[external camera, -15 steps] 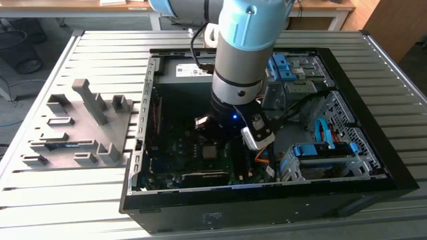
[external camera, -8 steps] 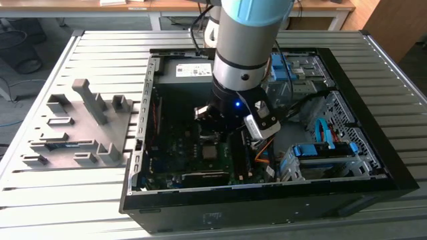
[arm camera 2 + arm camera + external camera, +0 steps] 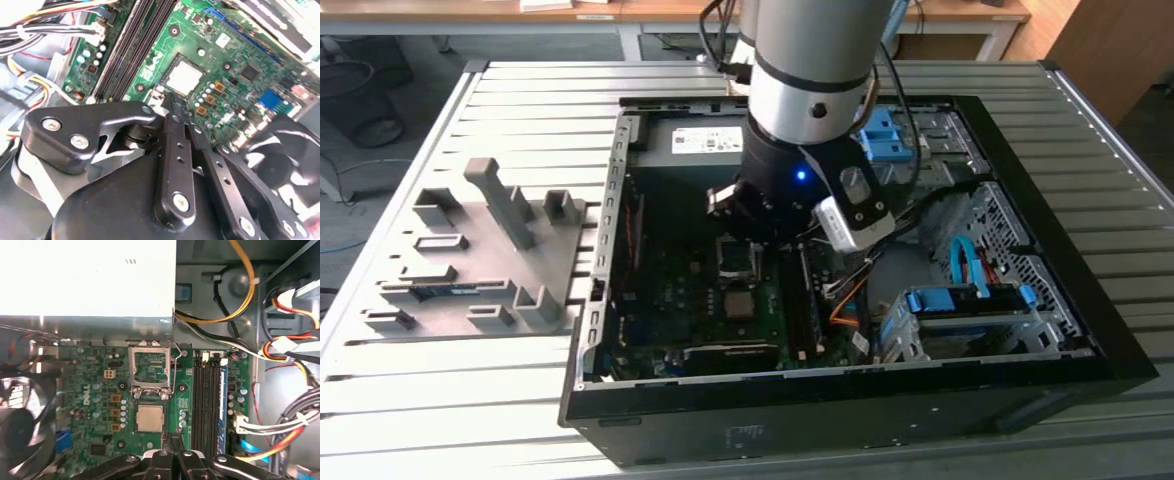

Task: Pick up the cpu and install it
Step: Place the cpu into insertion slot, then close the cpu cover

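The cpu [image 3: 150, 418] is a small square chip with a silvery top, lying flat in its socket on the green motherboard [image 3: 95, 390]. In the exterior view the cpu [image 3: 739, 303] sits inside the open computer case [image 3: 1067, 330], just below the arm. The socket's metal hold-down frame [image 3: 150, 367] stands swung open beside the chip. My gripper [image 3: 172, 436] hovers close to one edge of the cpu, its black fingers [image 3: 175, 145] pressed together and holding nothing. In the second wrist view the cpu [image 3: 184, 77] lies just beyond the gripper [image 3: 172, 102].
A grey power-supply box [image 3: 700, 140] fills the case's far end. Memory slots [image 3: 207, 395] run beside the socket, with cable bundles [image 3: 280, 350] past them. A black fan [image 3: 20, 425] sits on the other side. A grey parts fixture [image 3: 480, 250] lies at the exterior view's left.
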You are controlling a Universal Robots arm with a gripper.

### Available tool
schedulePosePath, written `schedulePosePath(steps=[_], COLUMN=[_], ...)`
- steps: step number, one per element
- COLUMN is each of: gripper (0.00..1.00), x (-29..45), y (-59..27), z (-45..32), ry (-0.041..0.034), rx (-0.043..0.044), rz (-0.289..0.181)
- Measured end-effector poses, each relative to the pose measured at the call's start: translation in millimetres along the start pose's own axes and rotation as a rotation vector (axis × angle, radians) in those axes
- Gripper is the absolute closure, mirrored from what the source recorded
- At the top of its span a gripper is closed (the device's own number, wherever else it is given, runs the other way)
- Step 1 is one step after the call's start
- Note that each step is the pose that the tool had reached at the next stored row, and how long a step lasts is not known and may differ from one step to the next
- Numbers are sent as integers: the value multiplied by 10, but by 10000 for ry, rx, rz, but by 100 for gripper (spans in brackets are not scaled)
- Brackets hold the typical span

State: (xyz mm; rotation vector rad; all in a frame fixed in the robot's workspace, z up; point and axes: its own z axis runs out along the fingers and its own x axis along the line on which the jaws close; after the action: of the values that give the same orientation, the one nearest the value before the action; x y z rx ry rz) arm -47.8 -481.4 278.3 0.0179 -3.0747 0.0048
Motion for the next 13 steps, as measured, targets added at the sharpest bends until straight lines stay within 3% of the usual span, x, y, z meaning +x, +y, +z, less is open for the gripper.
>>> schedulePosePath(steps=[3,13], gripper=[90,90], x=[5,5], y=[0,0], z=[-81,-85], ry=[0,0], rx=[1,0], rz=[0,0])
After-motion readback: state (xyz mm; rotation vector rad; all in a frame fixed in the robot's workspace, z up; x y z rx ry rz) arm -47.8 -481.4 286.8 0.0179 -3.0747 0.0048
